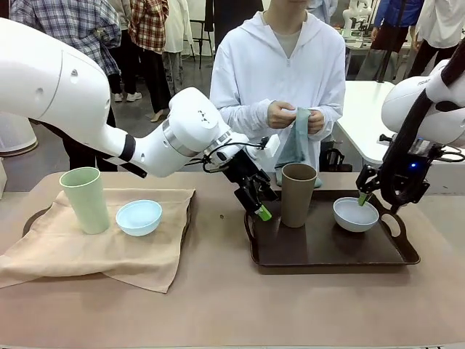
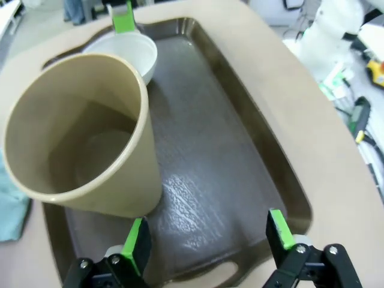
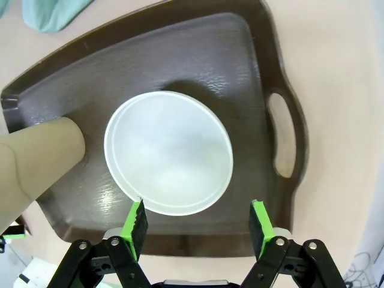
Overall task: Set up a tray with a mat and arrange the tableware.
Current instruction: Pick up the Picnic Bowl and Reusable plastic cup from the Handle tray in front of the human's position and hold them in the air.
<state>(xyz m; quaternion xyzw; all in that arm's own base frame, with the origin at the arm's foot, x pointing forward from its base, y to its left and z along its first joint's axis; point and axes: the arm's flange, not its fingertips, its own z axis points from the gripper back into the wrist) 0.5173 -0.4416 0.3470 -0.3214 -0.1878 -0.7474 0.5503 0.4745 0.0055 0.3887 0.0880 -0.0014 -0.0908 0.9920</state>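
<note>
A dark brown tray [image 1: 327,251] at the right holds the brown cup [image 1: 298,193] and the white bowl [image 1: 356,214]. My left gripper [image 1: 258,205] hangs open and empty just left of the brown cup [image 2: 78,138], over the tray's [image 2: 228,150] near-left end. My right gripper [image 1: 367,195] hovers open right above the white bowl [image 3: 168,153], whose near rim lies by the green pads [image 3: 137,219]. At the left, the beige mat [image 1: 94,251] drapes a second tray [image 1: 30,218] and carries the pale green cup [image 1: 85,200] and light blue bowl [image 1: 139,217].
A person at the far side holds a teal cloth [image 1: 294,142] in both hands behind the brown cup. Part of the cloth [image 3: 51,12] lies on the table beyond the tray [image 3: 264,66]. Bare tabletop [image 1: 218,305] runs along the front.
</note>
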